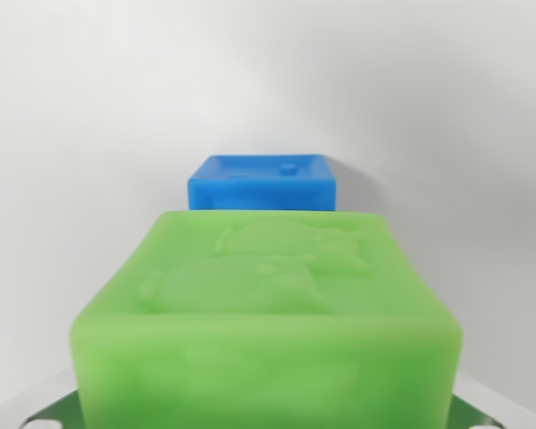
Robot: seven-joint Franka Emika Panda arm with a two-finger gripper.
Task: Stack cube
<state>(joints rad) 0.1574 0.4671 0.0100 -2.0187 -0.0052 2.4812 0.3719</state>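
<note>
Tabletop (62, 134): plain white, matte, running into a pale background.
Green cube (266, 313): sitting nearest the camera, soft-edged, embossed top, filling the lower view.
Blue cube (261, 181): lying straight beyond it, centred, glossy.
End effector: only metal slivers are showing at the bottom corners; I cannot tell whether it is gripping the green cube.

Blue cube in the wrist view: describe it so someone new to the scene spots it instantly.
Start at the big green block filling the lower half of the wrist view, on the plain white surface. Look just past its far top edge: the blue cube shows there, partly hidden behind it. It looks smaller, and it is the only blue thing in view.
</note>
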